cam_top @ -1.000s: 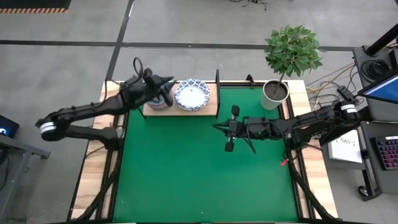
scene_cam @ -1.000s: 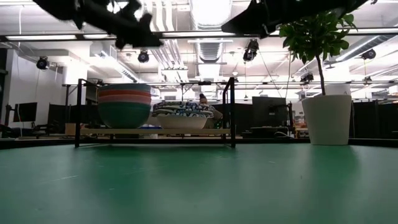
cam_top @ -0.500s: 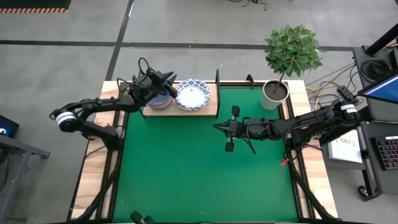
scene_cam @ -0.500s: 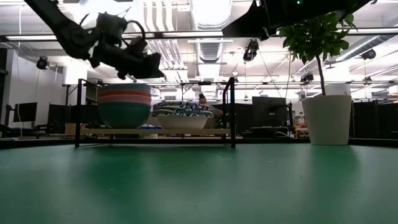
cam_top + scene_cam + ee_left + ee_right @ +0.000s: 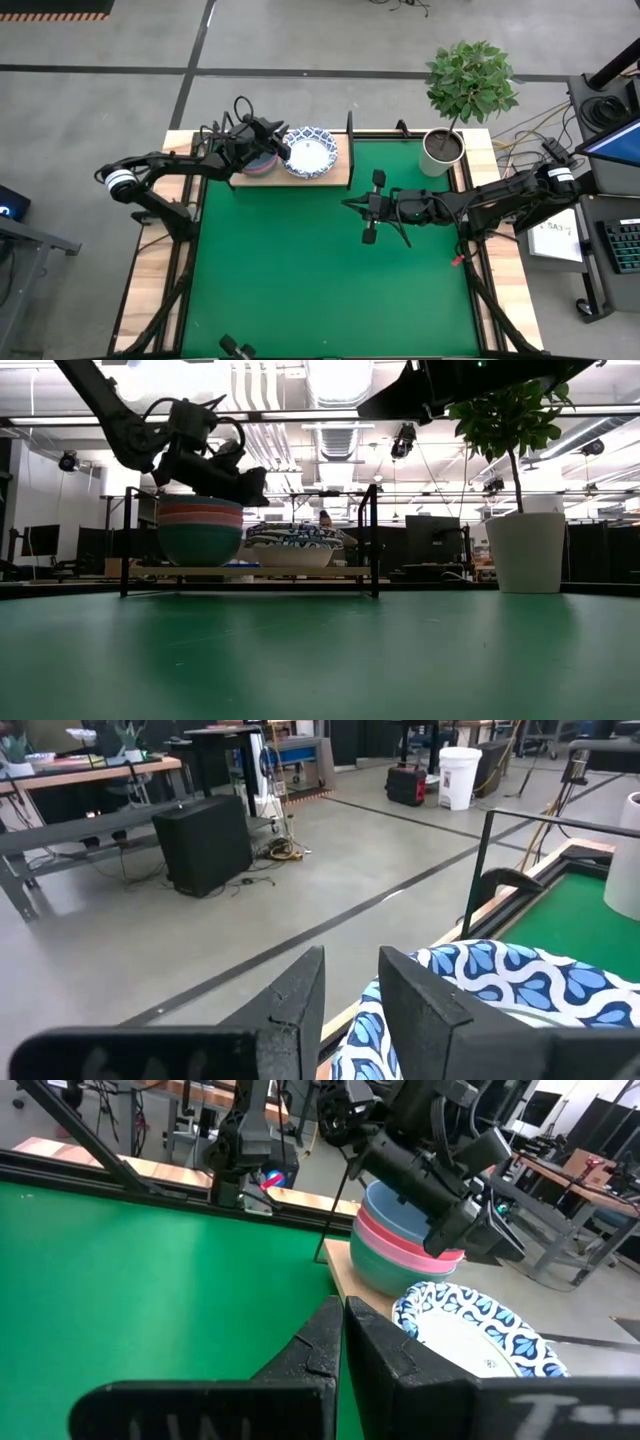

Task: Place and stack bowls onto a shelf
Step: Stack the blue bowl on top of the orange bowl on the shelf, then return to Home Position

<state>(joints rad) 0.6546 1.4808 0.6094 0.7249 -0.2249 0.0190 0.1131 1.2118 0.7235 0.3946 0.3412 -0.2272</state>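
The left pincer (image 5: 279, 150), fingers slightly parted and empty, hovers between the plain-coloured bowl stack (image 5: 258, 162) and the blue-patterned white bowls (image 5: 309, 152) on the light-wood shelf (image 5: 338, 178); the right pincer (image 5: 363, 203), closed, waits mid-tabletop.

The left tool (image 5: 283, 150) has swung lower, toward the patterned bowls (image 5: 309, 151).

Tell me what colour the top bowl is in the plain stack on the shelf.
Light grey-blue: the top bowl sits above a pink one, clearest in the right wrist view.
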